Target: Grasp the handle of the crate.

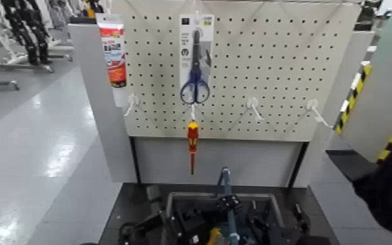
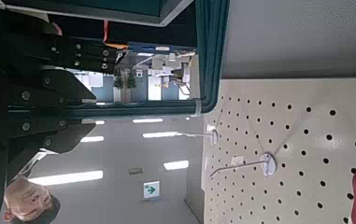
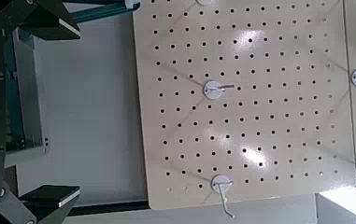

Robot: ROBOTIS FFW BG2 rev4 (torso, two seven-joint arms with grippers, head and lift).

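The dark grey-blue crate [image 1: 174,197] stands on the dark base at the foot of the pegboard stand, low in the head view. Its thin handle [image 1: 225,184] rises as a narrow arch across its middle. My left gripper [image 1: 184,223] and right gripper [image 1: 271,225] sit low over the crate. In the left wrist view the left gripper [image 2: 64,98] is closed, with the handle's bar [image 2: 210,56] between its fingers. In the right wrist view the right gripper [image 3: 35,107] is open, with the bar [image 3: 13,93] close by.
The white pegboard stand [image 1: 270,72] rises right behind the crate. It holds blue scissors [image 1: 195,85], a red-and-yellow screwdriver [image 1: 192,140], a tube [image 1: 113,52] and bare hooks [image 1: 254,104]. A dark shape [image 1: 387,189] fills the right edge. A person's head [image 2: 26,198] shows in the left wrist view.
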